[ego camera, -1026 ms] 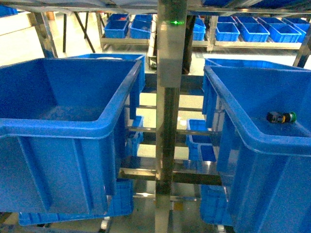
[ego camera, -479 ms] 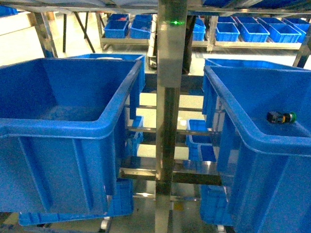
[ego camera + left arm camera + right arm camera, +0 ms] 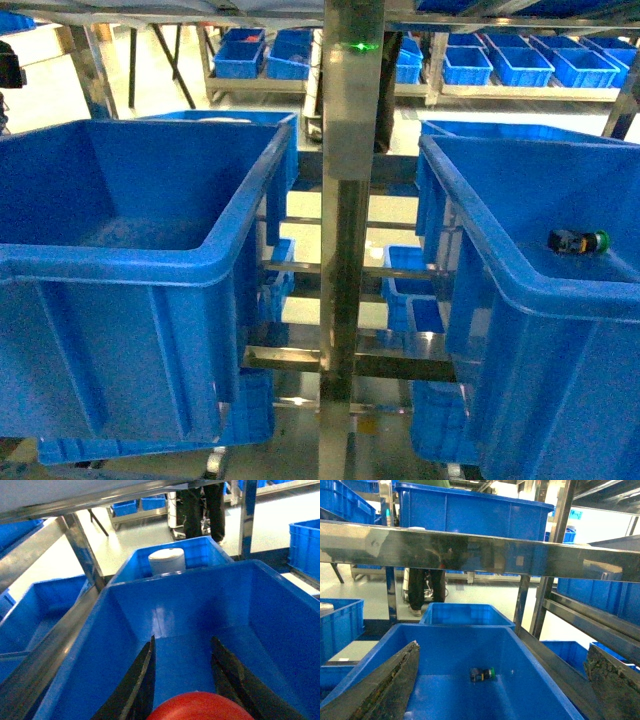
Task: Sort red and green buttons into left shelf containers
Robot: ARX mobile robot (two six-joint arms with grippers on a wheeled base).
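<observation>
Jaws of the left gripper (image 3: 192, 677) hold the red button (image 3: 200, 708) above the left container (image 3: 280, 605); right gripper (image 3: 502, 680) spread wide over the green button (image 3: 483, 674).

Bright, even light falls from overhead, washing the pale floor (image 3: 150, 70) nearly white behind the shelves and throwing glare off the steel post (image 3: 350, 150) in the head view and the steel rail (image 3: 470, 550) in the right wrist view. The head picture is soft and slightly grainy, with the left bin (image 3: 130, 260) shaded inside. In the left wrist view the near fingers (image 3: 140, 680) and the red cap (image 3: 200, 707) are blurred, and a sheen runs down the bin's back wall (image 3: 160, 615)
</observation>
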